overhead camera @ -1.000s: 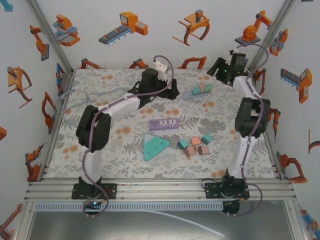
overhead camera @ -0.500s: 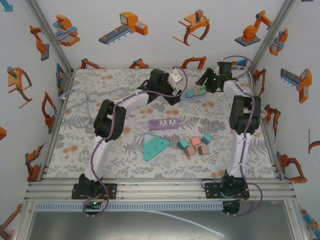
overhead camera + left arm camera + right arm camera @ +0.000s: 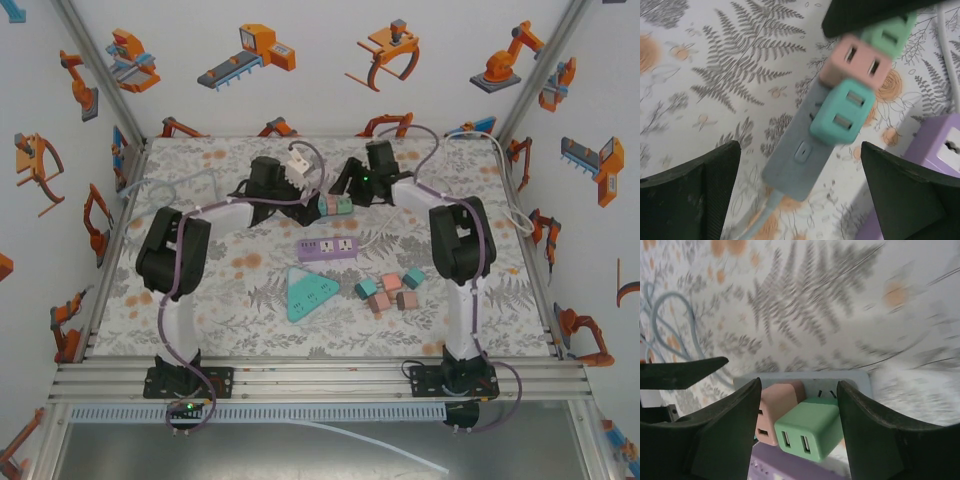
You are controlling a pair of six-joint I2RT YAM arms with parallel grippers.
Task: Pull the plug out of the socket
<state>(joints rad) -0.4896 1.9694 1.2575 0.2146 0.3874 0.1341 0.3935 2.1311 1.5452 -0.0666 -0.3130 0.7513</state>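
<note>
A grey-blue socket strip (image 3: 792, 155) lies on the fern-print table, carrying a teal plug (image 3: 842, 117), a pink plug (image 3: 854, 62) and a green plug (image 3: 887, 32). My left gripper (image 3: 800, 147) hangs open above the strip's cable end, fingers (image 3: 690, 200) wide on either side. My right gripper (image 3: 799, 390) is open and straddles the green plug (image 3: 807, 430), which sits in the strip (image 3: 805, 379); the pink plug (image 3: 774, 410) sits beside it. From the top view both grippers, left (image 3: 305, 193) and right (image 3: 352, 188), meet over the strip (image 3: 335, 203).
A purple socket strip (image 3: 328, 247) lies just in front of the grey one, with a teal triangular socket block (image 3: 308, 293) and several loose plugs (image 3: 390, 290) nearer me. A white cable (image 3: 510, 205) runs along the right wall. A grey cable (image 3: 170, 190) loops at the left.
Both arms have swung left and come down together. The grey strip with its plugs now sits further left and nearer than before, between the two grippers.
</note>
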